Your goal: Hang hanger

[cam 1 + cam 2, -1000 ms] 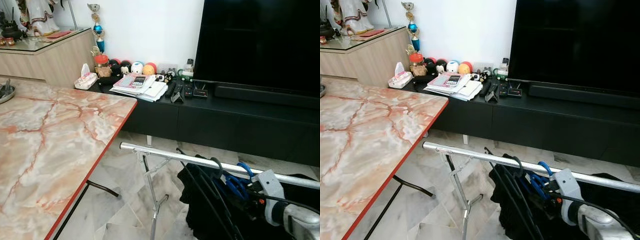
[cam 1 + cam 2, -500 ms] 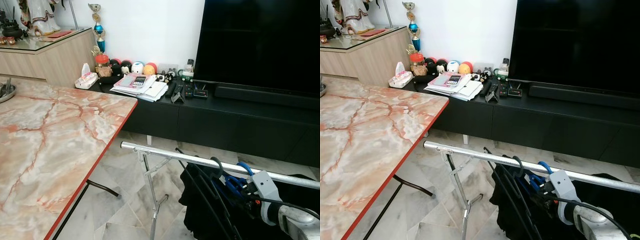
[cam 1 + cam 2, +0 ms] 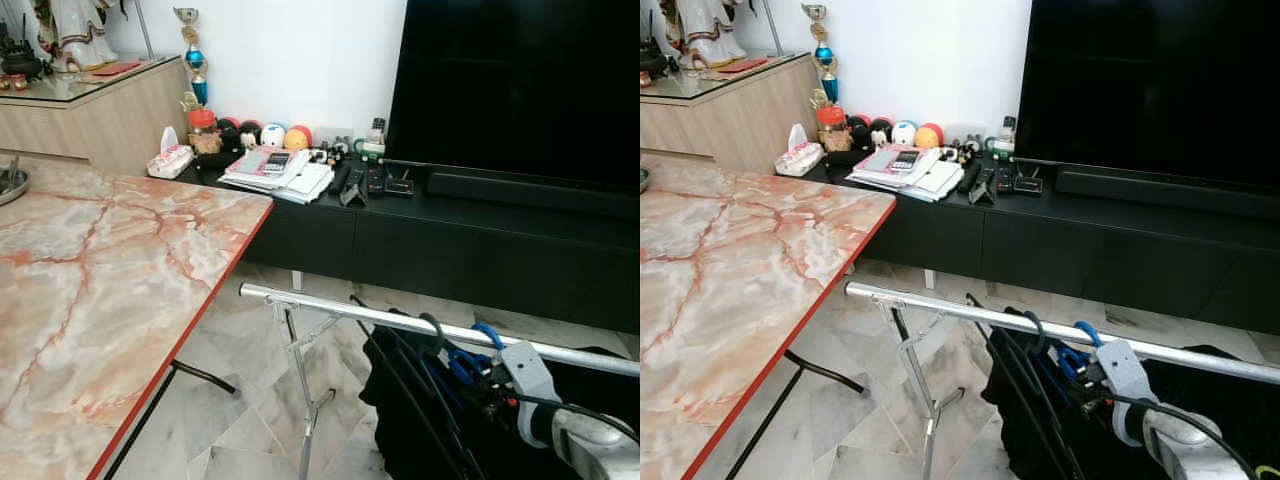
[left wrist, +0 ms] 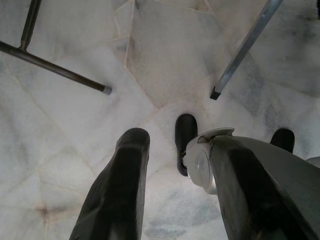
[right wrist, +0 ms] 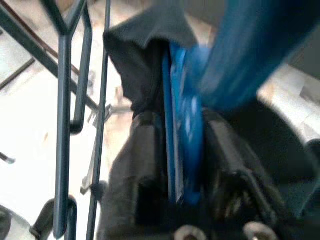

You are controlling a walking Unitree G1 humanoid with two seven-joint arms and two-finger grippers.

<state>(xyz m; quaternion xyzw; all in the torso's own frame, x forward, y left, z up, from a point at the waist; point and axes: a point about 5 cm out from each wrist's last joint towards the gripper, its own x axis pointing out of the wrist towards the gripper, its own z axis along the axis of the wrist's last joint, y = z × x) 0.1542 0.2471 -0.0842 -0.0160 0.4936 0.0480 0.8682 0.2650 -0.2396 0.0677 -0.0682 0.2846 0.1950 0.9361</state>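
Note:
A silver clothes rail (image 3: pixel 340 311) runs across the lower right on a folding stand. My right gripper (image 3: pixel 488 384) is just below the rail, shut on a blue hanger (image 3: pixel 465 362) whose hook (image 3: pixel 491 336) curls over the rail. In the right wrist view the blue hanger (image 5: pixel 183 125) sits pinched between the two black fingers (image 5: pixel 144 165). Black hangers (image 3: pixel 432 330) and a black garment (image 3: pixel 400 410) hang on the rail beside it. My left gripper (image 4: pixel 177 142) hangs open over the marble floor.
A marble table (image 3: pixel 120 260) with a red edge stands on the left. Behind the rail is a black TV console (image 3: pixel 450 240) with papers (image 3: pixel 280 172), remotes and a large TV (image 3: pixel 520 90). The rack's legs (image 3: pixel 305 400) stand on open floor beside the table.
The head view swayed slightly. My right gripper, still holding the blue hanger at the rail, has shifted a little to the left.

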